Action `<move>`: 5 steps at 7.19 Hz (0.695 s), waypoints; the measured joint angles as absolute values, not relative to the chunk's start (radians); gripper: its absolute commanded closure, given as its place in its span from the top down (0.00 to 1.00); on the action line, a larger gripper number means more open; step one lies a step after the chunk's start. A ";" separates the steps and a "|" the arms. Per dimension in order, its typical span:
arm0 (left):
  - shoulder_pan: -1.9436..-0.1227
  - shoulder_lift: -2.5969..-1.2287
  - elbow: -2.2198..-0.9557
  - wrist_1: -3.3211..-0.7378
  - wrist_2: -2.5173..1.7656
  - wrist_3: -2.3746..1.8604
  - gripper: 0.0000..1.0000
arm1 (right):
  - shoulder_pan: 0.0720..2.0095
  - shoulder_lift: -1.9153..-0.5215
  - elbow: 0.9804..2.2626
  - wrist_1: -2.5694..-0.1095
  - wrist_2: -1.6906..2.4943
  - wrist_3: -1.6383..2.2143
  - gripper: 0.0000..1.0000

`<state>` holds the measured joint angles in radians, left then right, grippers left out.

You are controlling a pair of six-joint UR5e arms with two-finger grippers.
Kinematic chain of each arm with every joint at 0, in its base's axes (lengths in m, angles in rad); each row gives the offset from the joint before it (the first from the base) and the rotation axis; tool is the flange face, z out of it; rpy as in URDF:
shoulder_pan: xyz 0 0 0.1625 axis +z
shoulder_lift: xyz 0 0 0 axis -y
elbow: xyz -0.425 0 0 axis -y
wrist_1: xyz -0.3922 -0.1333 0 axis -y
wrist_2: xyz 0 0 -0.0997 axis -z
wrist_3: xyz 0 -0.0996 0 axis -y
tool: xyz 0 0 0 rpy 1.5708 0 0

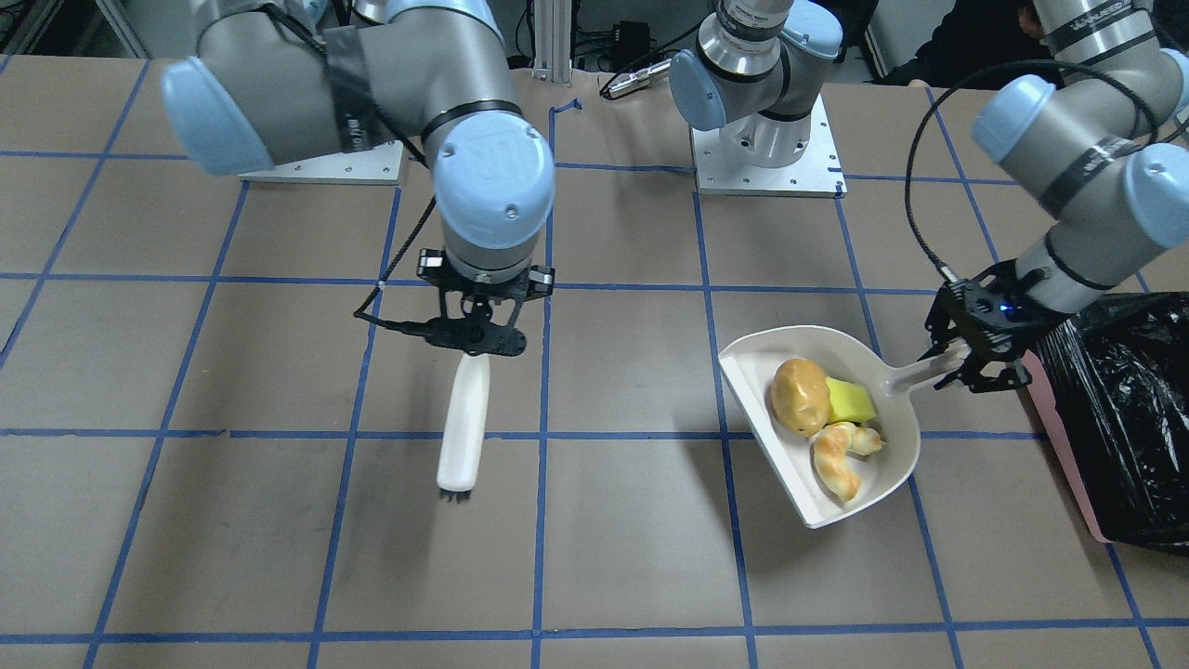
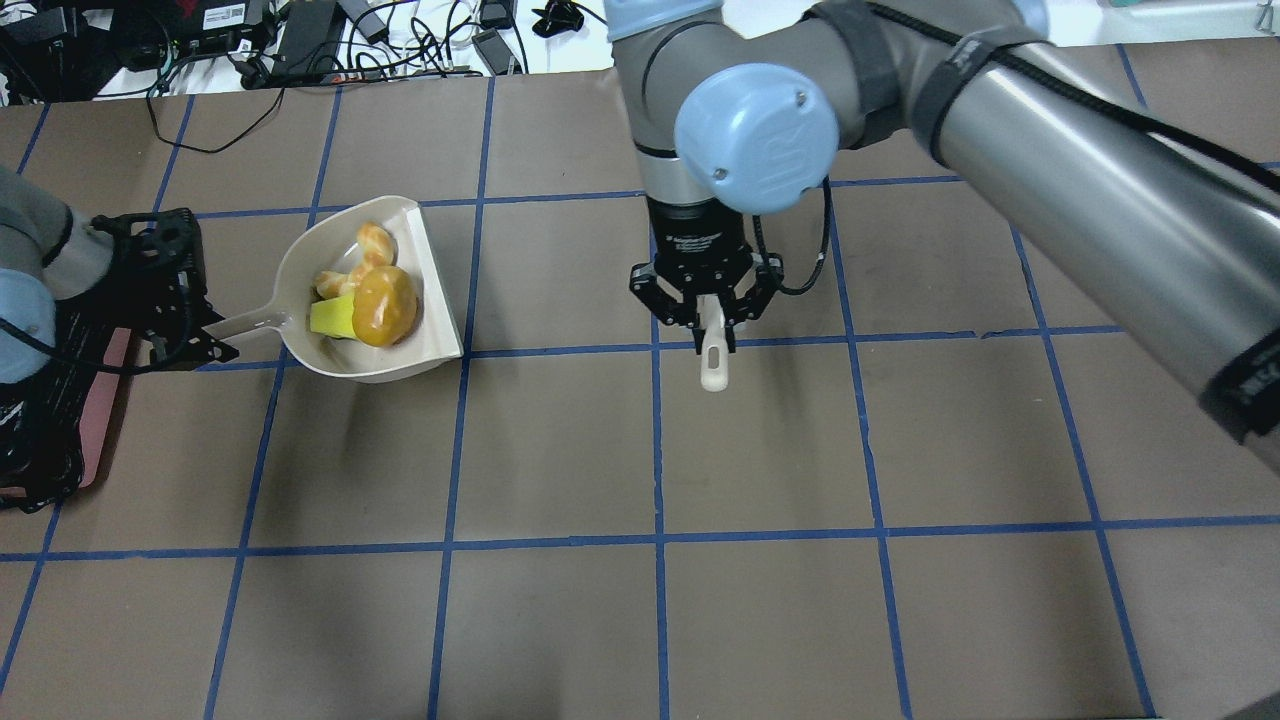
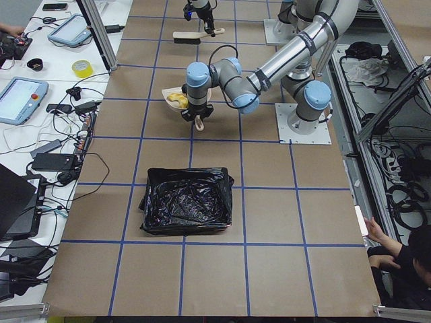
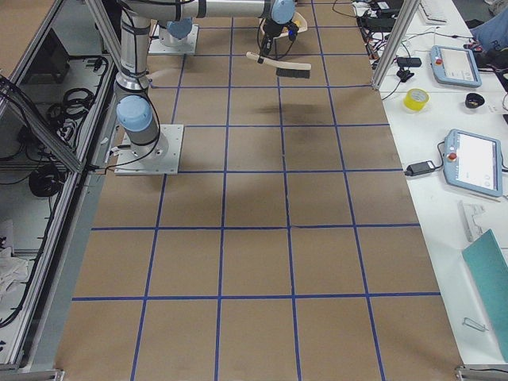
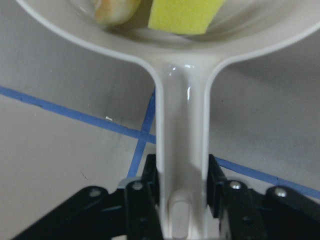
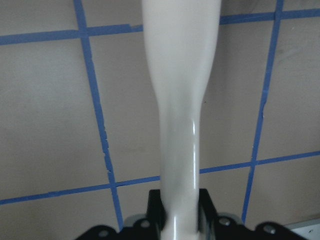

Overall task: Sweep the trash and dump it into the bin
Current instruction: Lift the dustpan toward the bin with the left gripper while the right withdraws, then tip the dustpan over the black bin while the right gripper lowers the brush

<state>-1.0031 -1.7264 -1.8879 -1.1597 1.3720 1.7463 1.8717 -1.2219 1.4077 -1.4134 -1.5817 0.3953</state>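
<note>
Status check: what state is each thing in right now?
dustpan, loaded, held by handle
bread roll, in dustpan
sponge piece, in dustpan
croissant, in dustpan
brush, lifted off table
bin, open, no trash inside yet
left gripper, shut on dustpan
right gripper, shut on brush

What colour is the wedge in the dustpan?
Bright yellow. The sponge piece shows best in the exterior front-facing view.
</note>
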 measured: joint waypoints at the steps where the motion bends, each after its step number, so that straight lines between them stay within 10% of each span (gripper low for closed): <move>1: -0.935 -1.729 -1.833 -1.245 1.319 1.747 0.00 | 1.802 -1.248 1.422 -1.408 -1.602 0.328 0.00; 5: -0.750 -1.738 -1.677 -1.348 1.285 1.738 0.00 | 1.522 -1.283 1.496 -1.417 -1.670 0.047 0.00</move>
<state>-0.7503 -1.7379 -1.6768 -1.3481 1.2854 1.7378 1.5219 -1.2831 1.4957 -1.4174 -1.6697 0.0472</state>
